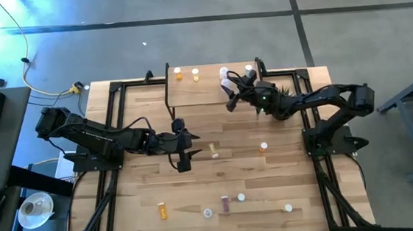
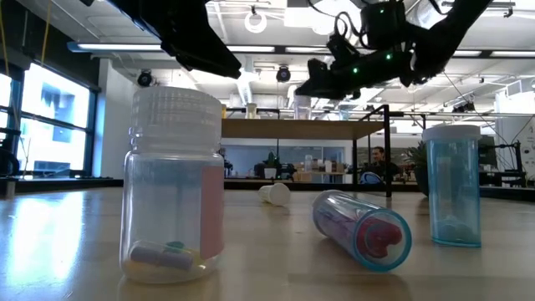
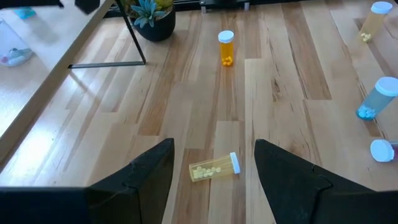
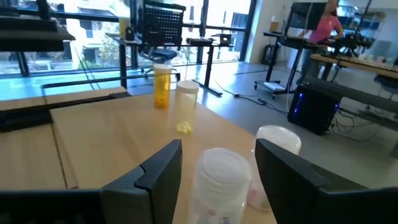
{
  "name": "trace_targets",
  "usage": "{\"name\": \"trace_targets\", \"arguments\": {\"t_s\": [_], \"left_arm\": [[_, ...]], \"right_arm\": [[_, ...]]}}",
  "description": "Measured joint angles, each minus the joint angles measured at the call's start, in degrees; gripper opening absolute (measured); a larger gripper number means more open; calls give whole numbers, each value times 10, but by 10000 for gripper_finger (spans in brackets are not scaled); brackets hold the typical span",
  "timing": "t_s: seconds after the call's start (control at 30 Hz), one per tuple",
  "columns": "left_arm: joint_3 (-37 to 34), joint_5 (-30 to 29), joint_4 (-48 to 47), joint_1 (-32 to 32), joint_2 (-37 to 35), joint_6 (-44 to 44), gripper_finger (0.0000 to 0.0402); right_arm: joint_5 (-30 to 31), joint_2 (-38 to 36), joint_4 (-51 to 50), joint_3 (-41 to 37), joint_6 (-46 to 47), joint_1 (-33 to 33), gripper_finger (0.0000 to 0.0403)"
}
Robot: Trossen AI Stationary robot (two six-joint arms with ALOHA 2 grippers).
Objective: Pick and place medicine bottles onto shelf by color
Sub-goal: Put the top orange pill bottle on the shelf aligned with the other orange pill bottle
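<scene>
While the left gripper (image 1: 184, 161) hovers mid-desk with jaws apart and nothing in them, you're lined up on a pale yellowish bottle (image 3: 214, 168) lying on its side directly ahead of its fingers. Judging by that, the left arm is at the approach stage of a pick: you'd need to drop lower, straddle the body across its short axis, then close. A lying bottle may roll, so go in square.

Further out on the desk (image 1: 284, 168) sit more loose bottles: an upright orange one (image 3: 226, 47) past the yellowish one, and a row near the front edge, including an orange one (image 1: 162, 210) and a purple one (image 1: 225, 203).

On the shelf (image 1: 205, 93), an orange bottle (image 4: 161, 86) and a pale one (image 4: 186, 99) already stand toward the far left end.

Over the shelf's right end, the right gripper (image 1: 228, 93) has jaws apart around a clear white-capped bottle (image 4: 219, 180); I can't tell whether they touch it. Another white cap (image 4: 278, 138) stands just beside. Looks like a place being finished — you'd back straight out, level, away from the bottle.
</scene>
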Motion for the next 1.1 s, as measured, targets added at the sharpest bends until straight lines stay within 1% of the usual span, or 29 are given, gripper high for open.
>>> {"name": "trace_targets", "arguments": {"t_s": [0.13,0.27,0.43,0.6,0.7,0.87,1.1], "left_arm": [[0,0,-1,0,0,0,213],[0,0,-6,0,0,0,213],[0,0,-11,0,0,0,213],[0,0,-11,0,0,0,213],[0,0,-11,0,0,0,213],[0,0,-10,0,0,-1,213],[0,0,-9,0,0,-1,213]], "right_arm": [[0,-38,-50,0,-3,13,195],[1,-91,-149,0,19,40,195],[-1,-164,-290,0,58,92,195],[-1,-232,-402,0,110,150,195],[-12,-264,-457,0,143,185,195],[-19,-298,-529,0,201,243,195],[-19,-309,-617,0,288,310,195]]}}
